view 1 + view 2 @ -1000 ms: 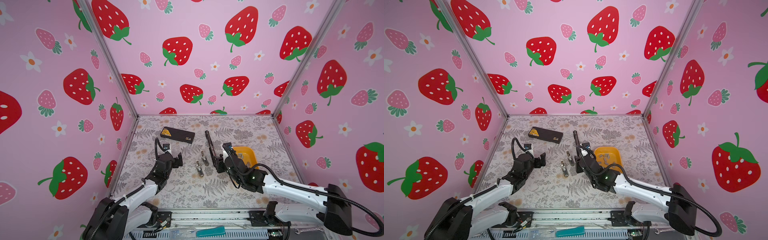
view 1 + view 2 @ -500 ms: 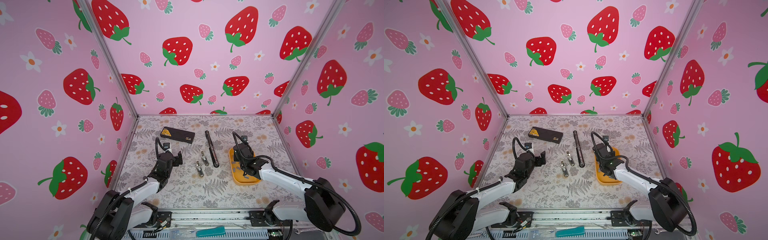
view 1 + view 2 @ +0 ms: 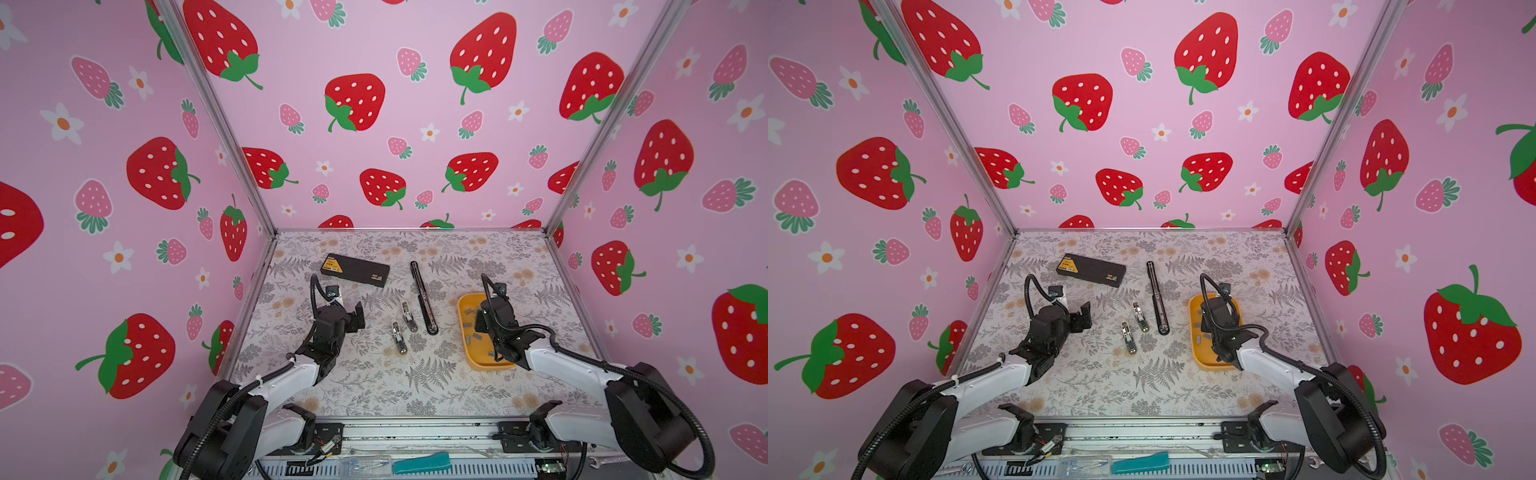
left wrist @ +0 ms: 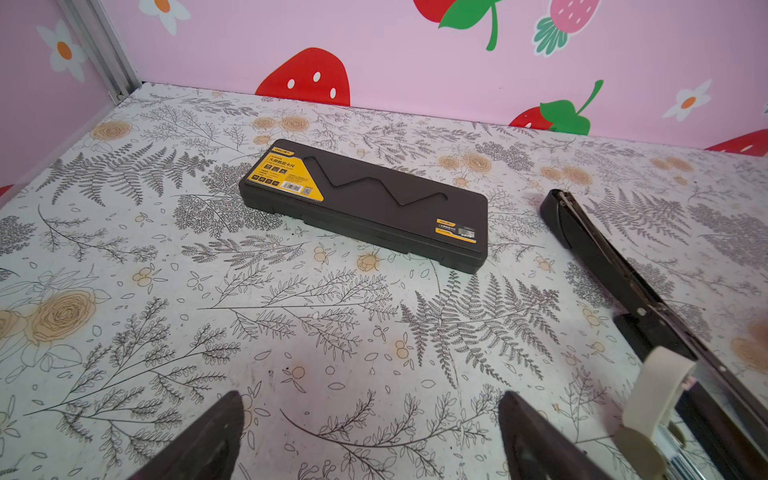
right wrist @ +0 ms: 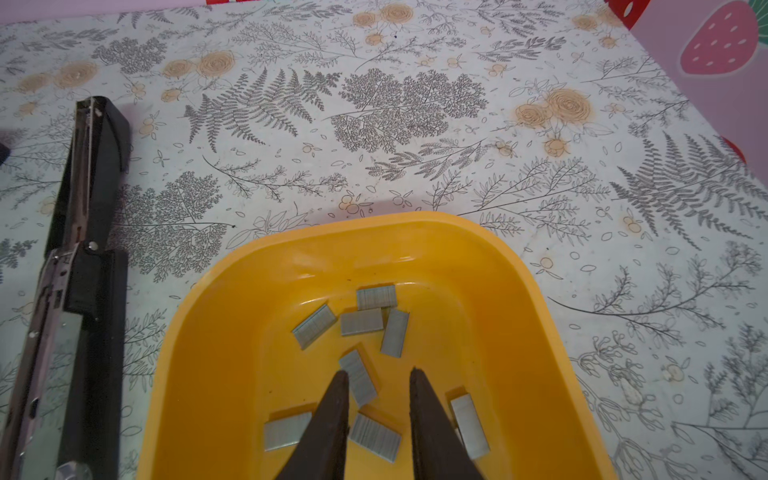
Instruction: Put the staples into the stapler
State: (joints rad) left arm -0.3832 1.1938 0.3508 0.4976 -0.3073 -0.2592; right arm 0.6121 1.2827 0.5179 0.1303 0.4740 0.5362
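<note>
The stapler (image 3: 422, 297) is long and black and lies opened out flat on the mat, left of the yellow tray (image 3: 464, 316); the right wrist view shows its metal channel (image 5: 54, 274). Several silver-grey staples (image 5: 360, 322) lie loose in the tray (image 5: 232, 291). My right gripper (image 5: 379, 372) hangs low over the tray, jaws narrowly open, fingertips either side of two staple strips (image 5: 359, 378) that lie on the tray floor. My left gripper (image 4: 370, 399) is open over bare mat, left of the stapler (image 4: 598, 253), holding nothing.
A black case with a yellow label (image 3: 355, 270) lies at the back left. Two small silver metal pieces (image 3: 399, 338) (image 3: 409, 316) lie between my left gripper and the stapler. Pink walls close in three sides.
My right gripper has moved from the stapler's near end rightward to over the yellow tray, and its jaws have narrowed. The left arm has barely moved.
</note>
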